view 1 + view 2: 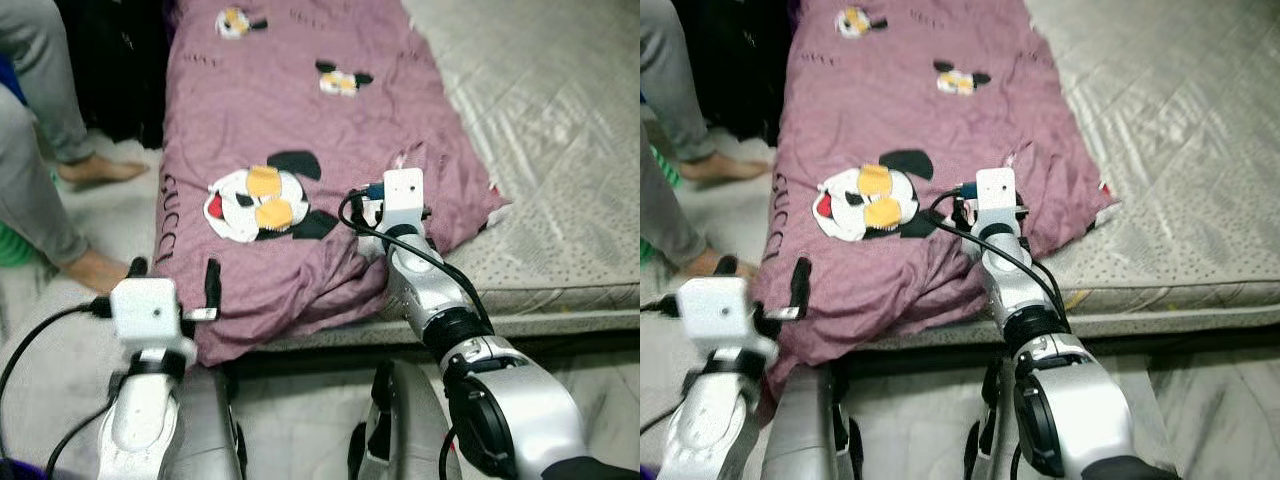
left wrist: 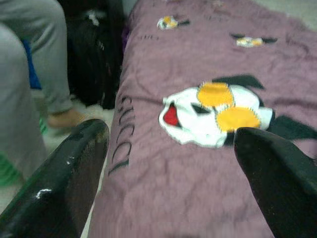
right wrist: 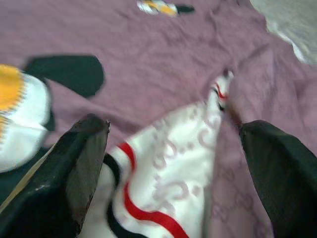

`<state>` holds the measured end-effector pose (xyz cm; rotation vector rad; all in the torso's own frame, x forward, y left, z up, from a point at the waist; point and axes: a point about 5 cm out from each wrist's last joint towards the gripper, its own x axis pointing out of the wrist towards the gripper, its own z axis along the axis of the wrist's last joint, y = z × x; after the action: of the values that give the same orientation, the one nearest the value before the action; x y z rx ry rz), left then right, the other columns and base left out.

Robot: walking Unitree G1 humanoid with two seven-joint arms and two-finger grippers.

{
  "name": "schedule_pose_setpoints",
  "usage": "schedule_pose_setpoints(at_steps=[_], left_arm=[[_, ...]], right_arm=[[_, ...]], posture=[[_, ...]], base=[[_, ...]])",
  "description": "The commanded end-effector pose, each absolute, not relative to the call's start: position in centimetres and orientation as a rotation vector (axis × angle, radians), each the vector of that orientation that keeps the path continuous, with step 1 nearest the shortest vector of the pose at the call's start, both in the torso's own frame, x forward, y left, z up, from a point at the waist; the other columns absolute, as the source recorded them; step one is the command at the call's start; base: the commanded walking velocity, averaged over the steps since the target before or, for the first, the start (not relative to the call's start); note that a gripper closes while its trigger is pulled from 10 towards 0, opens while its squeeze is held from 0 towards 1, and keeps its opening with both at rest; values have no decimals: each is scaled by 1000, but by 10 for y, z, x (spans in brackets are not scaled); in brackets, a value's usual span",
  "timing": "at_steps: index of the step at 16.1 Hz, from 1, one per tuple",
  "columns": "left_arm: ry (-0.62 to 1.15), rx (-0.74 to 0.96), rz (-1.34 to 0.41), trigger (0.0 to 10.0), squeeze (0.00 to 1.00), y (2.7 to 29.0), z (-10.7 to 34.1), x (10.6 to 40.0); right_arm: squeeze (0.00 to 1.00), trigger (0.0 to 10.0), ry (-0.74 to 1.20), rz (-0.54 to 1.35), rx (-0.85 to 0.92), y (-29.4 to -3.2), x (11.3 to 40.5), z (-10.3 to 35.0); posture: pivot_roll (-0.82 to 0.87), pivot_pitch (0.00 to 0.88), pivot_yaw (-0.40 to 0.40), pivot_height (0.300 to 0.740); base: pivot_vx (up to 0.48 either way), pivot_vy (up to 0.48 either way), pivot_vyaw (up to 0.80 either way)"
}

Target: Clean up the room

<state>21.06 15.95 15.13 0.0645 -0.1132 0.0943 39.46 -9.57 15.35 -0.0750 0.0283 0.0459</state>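
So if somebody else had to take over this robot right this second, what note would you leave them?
Left gripper: open, empty, at the near left corner of the purple blanket.
Right gripper: open, over a turned-up fold of the blanket showing its white patterned underside; nothing gripped.
The blanket lies rumpled on the mattress, its near edge hanging over the side.
A person's legs are at the left.
Done: nothing visible yet. Left: probably grasp and straighten or fold the blanket.

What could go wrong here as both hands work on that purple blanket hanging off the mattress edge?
1. The right hand is open over a turned-back white patch; it may pinch just that fold, so the purple blanket bunches.
2. The blanket already droops over the mattress edge by the left hand; pulling could slide it onto the floor.
3. A person's feet are close on the left.
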Motion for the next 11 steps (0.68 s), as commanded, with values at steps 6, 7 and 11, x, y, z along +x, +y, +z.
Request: schedule_pose_setpoints(at_steps=[6,7,11], left_arm=[[-86,91,90,10000,0,159,157,214],[-87,105,125,10000,0,167,159,215],[-86,131,167,10000,0,182,161,219]], right_arm=[[0,10000,187,-176,-160,-132,396,139],[0,10000,249,-227,-179,-143,392,128],[0,10000,361,-398,-115,-183,378,104]], posture=[[188,372,-73,564],[185,368,-80,564],[185,356,-81,564]], base=[[0,0,0],[0,0,0],[0,0,0]])
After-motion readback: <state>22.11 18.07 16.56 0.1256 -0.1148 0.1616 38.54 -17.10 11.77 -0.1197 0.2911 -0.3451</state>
